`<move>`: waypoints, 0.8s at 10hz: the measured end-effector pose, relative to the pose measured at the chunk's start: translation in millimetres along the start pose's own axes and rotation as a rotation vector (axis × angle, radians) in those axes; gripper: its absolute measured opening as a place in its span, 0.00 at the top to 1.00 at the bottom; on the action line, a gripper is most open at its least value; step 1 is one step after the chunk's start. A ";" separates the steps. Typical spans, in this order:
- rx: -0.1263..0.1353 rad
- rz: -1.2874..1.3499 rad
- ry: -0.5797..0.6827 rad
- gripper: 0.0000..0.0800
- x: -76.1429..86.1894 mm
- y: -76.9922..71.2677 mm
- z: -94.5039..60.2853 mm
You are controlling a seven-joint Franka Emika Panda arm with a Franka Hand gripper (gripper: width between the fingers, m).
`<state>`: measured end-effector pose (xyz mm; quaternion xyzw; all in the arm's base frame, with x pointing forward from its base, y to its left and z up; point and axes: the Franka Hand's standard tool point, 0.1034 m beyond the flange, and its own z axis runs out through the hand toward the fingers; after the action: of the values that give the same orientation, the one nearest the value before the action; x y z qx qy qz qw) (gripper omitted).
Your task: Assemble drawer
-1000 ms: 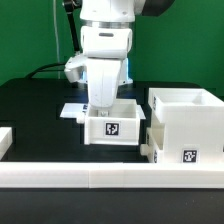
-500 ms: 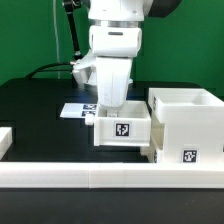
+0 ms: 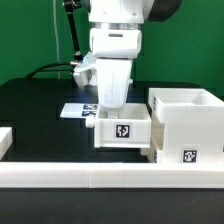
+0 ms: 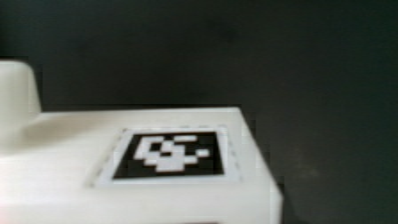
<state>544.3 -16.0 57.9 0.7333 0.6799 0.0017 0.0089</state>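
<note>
Presently in hand: the seating of one tray (image 3: 123, 131) into the casing (image 3: 186, 128), as I judge it; the drawer is not yet together.
Claw: the claw (image 3: 110, 108) hangs straight down over the tray, its tips hidden behind the tray's wall. I cannot tell how far open it stands, but it most likely grips the tray.
Tray: held above the black worktop (image 3: 35, 95), tagged face toward the exterior camera, close against the casing's side on the exterior view's left. I cannot tell whether they are touching or just apart.
Casing: upright at the exterior view's right, its hollow open to the top, a tag low on its front, just behind the border rail (image 3: 100, 180).
Wrist view: a blurred white face bearing a tag (image 4: 173, 155) fills the near field; no fingers show.
Behind: the marker board (image 3: 74, 110) lies flat on the worktop.
Next move: it calls for a sure hold on the tray, then squaring it to the casing's opening before it goes in; a skewed entry would likely jam.
</note>
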 end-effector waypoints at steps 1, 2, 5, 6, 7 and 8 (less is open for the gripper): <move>0.000 0.000 0.000 0.95 -0.2 -0.1 0.1; 0.001 0.000 0.000 0.95 -0.2 -0.2 0.5; -0.001 0.003 0.001 0.95 5.9 0.5 -0.2; 0.000 0.004 0.000 0.95 8.1 0.7 -0.5; 0.002 -0.004 -0.004 0.95 11.0 -0.1 0.8; 0.005 -0.015 -0.006 0.95 13.6 -1.6 2.7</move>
<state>543.7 -2.3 55.0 0.7282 0.6853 -0.0023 0.0094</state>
